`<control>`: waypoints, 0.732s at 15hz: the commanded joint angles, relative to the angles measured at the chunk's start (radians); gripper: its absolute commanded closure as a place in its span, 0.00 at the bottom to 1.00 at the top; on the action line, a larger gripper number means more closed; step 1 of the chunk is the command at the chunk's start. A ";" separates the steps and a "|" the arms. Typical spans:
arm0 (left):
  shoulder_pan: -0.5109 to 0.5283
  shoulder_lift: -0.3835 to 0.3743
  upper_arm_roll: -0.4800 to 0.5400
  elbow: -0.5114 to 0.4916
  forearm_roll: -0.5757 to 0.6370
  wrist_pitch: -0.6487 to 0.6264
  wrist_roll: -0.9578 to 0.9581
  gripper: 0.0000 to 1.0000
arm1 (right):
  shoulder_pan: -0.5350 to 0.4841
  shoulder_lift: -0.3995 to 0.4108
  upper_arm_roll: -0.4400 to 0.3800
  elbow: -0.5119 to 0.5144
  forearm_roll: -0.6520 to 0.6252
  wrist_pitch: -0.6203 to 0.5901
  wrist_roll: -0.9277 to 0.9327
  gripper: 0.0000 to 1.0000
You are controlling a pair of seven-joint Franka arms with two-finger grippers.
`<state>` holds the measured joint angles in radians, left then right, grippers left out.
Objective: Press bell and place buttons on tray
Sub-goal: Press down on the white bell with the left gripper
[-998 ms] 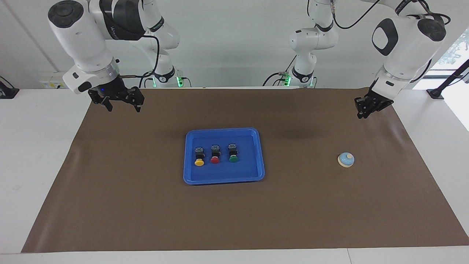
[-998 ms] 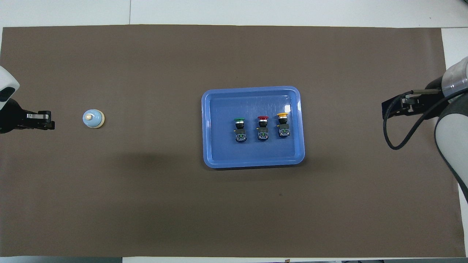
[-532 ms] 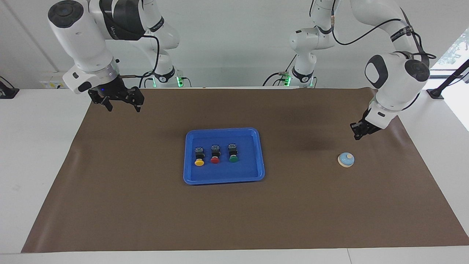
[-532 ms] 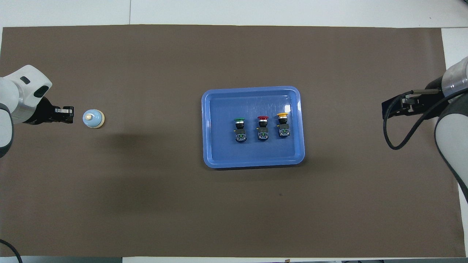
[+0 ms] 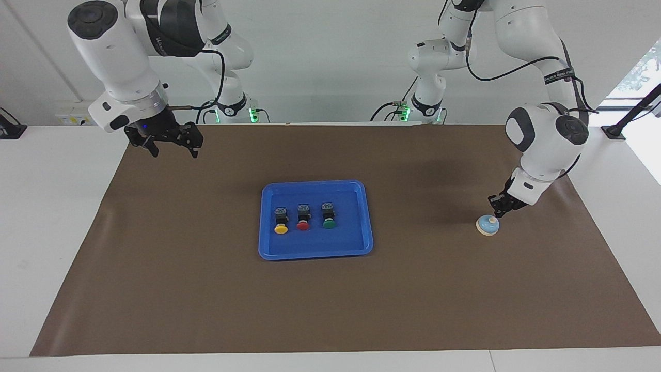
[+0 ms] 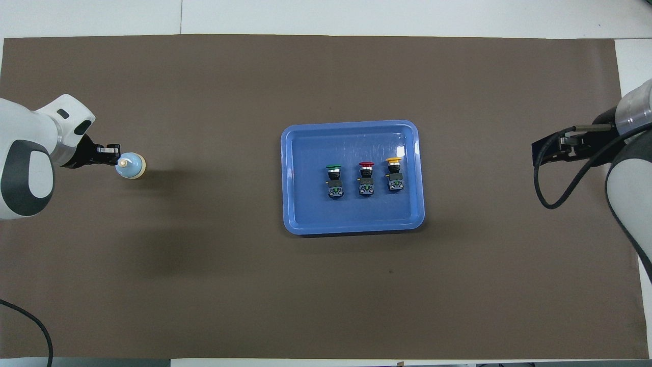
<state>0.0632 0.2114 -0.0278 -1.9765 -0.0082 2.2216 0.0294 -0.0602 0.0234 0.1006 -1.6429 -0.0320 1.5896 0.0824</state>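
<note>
The light-blue bell (image 5: 487, 226) (image 6: 131, 166) with a cream knob sits on the brown mat toward the left arm's end of the table. My left gripper (image 5: 499, 211) (image 6: 113, 150) is shut, its tip just above the bell's knob. The blue tray (image 5: 268, 248) (image 6: 290, 219) lies mid-table. In it the yellow button (image 5: 280, 220) (image 6: 394, 173), the red button (image 5: 303, 216) (image 6: 366, 178) and the green button (image 5: 329, 215) (image 6: 333, 180) stand in a row. My right gripper (image 5: 173, 149) (image 6: 541, 154) waits open, raised over the mat at the right arm's end.
A brown mat (image 5: 206, 310) (image 6: 204, 285) covers most of the white table (image 5: 51, 217). A black cable (image 6: 547, 199) loops from the right arm's wrist.
The left arm has swung down and forward, bringing its shut gripper from near the mat's edge to just above the bell's knob. The right arm has not moved.
</note>
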 commanded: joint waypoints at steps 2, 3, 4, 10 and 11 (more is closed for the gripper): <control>0.010 0.034 -0.004 -0.013 0.016 0.062 0.006 1.00 | -0.010 -0.019 0.008 -0.021 -0.002 0.007 -0.012 0.00; 0.010 0.042 -0.004 -0.015 0.016 0.064 0.006 1.00 | -0.010 -0.019 0.007 -0.021 -0.002 0.007 -0.010 0.00; 0.007 0.045 -0.004 -0.016 0.016 0.064 0.006 1.00 | -0.010 -0.019 0.008 -0.021 -0.002 0.007 -0.012 0.00; 0.001 0.043 -0.004 0.057 0.016 -0.069 0.006 1.00 | -0.010 -0.019 0.008 -0.021 -0.002 0.007 -0.012 0.00; 0.001 0.039 -0.004 0.114 0.016 -0.156 0.006 1.00 | -0.010 -0.019 0.008 -0.021 -0.002 0.007 -0.012 0.00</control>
<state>0.0622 0.2603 -0.0309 -1.9505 -0.0082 2.2001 0.0299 -0.0602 0.0234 0.1006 -1.6429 -0.0320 1.5896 0.0824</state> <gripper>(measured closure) 0.991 0.000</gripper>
